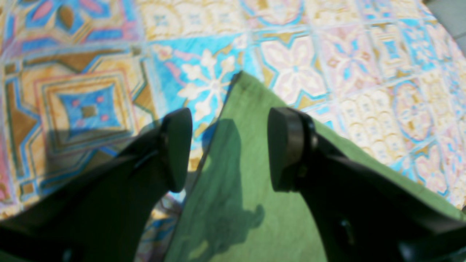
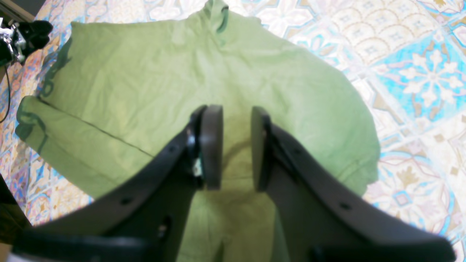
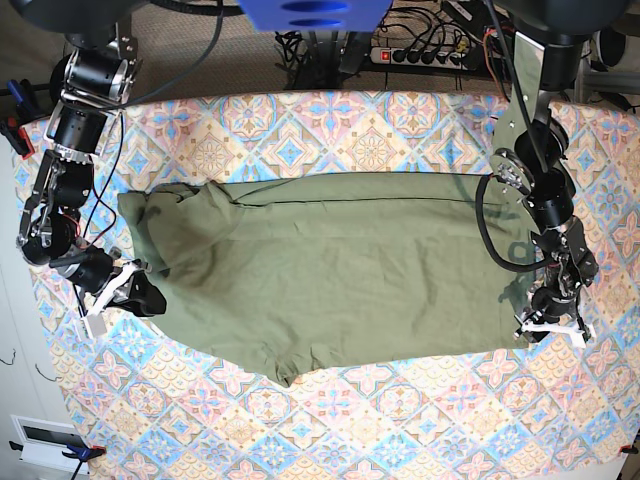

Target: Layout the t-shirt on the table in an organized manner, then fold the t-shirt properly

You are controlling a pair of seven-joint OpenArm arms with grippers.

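The olive-green t-shirt (image 3: 330, 270) lies spread flat across the table (image 3: 370, 130), its long side running left to right. My left gripper (image 3: 548, 325) hovers over the shirt's right front corner. In the left wrist view that gripper (image 1: 231, 145) is open, and a pointed corner of the t-shirt (image 1: 233, 203) lies on the table (image 1: 80, 91) below the gap. My right gripper (image 3: 130, 290) sits at the shirt's left edge. In the right wrist view it (image 2: 236, 145) stands open with a narrow gap above the t-shirt (image 2: 145, 91), nothing pinched.
A power strip with cables (image 3: 420, 50) lies behind the table's far edge. Both arm columns (image 3: 75, 130) (image 3: 535, 150) stand over the table's left and right ends. A dark metal part (image 2: 22, 36) shows at the table edge (image 2: 418, 72) in the right wrist view.
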